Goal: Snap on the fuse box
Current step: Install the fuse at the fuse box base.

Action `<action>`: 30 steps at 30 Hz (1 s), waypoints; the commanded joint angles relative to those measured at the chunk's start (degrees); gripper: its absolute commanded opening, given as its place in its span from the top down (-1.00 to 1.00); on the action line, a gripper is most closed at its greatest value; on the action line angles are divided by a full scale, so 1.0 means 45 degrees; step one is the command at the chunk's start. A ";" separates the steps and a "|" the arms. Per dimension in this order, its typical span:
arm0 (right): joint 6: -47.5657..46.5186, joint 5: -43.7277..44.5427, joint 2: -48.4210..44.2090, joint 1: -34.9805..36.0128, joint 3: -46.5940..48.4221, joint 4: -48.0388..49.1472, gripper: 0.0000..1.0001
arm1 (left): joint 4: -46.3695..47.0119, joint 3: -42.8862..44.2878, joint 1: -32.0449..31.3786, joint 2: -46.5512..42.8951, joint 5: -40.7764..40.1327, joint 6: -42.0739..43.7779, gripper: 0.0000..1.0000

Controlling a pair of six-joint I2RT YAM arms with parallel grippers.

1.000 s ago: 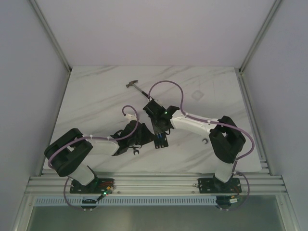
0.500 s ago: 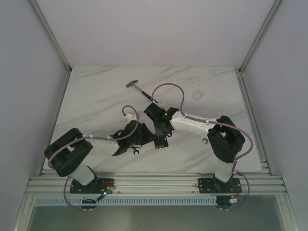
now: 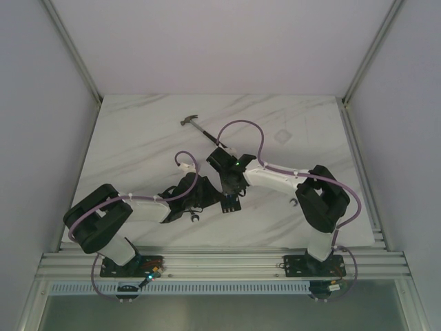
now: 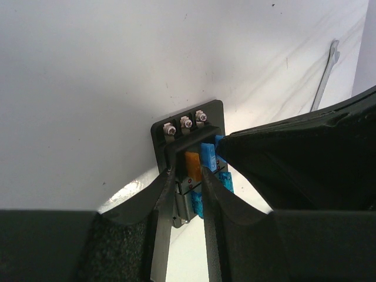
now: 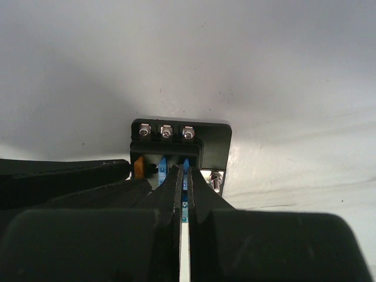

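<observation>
The right gripper (image 5: pixel 184 173) has its two fingers pressed together, with only a thin slit between them, and the tips point at the row of fuses in the fuse box (image 5: pixel 214 140). The left gripper (image 4: pixel 188 176) stands narrow, one finger on each side of a fuse in the box, without gripping it. The table (image 3: pixel 138 145) is white with grey marble veins, and an aluminium rail (image 3: pixel 220 263) that carries both arm bases runs along its near edge. Plain pale walls (image 3: pixel 220 41) close the space on three sides, with metal profiles in the corners. A small hammer (image 3: pixel 196 125) lies near the far edge, about in the middle. A wrench (image 4: pixel 325 79) lies flat on the table well apart from the box. The fuse box lies flat near the middle of the table, closer to the near edge than to the far one, right under the tips of both grippers. It shows three screws (image 4: pixel 185 122) at one end, then an orange fuse (image 4: pixel 192 166) and blue fuses (image 4: pixel 208 157) beside it. The right gripper's tips are over the blue ones, just beside the left gripper's fingers.
</observation>
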 commanded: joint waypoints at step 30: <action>-0.2723 -0.1097 0.1959 -0.0182 0.0989 0.0789 0.87 | -0.0716 -0.0382 -0.0037 -0.0942 -0.1010 0.0097 0.29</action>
